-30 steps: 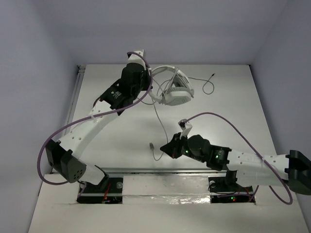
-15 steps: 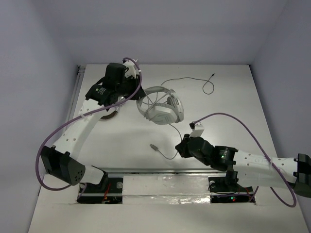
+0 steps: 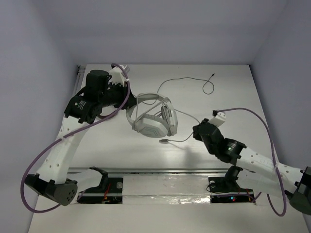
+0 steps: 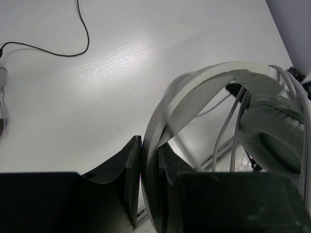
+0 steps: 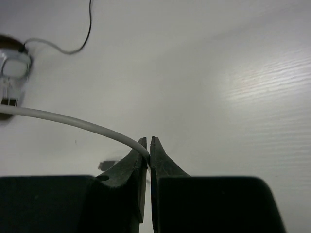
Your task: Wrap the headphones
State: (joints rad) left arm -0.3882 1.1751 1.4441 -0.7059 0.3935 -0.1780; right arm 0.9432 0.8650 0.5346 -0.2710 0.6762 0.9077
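Note:
The white headphones hang tilted above the table's middle. My left gripper is shut on their broad headband. In the left wrist view the headband runs between my closed jaws, with an oval ear cup at the right and grey cable strands beside it. My right gripper is shut on the grey cable, to the right of the headphones. In the right wrist view the cable curves in from the left into my closed jaws. The cable's plug end hangs loose below the headphones.
A thin dark cable lies in loops on the table at the back right, ending in a small plug. It also shows in the left wrist view and the right wrist view. White walls close the table's sides and back.
My left arm has swung left and nearer, carrying the headphones by the headband. My right gripper has moved right with the cable, dragging the plug end right.

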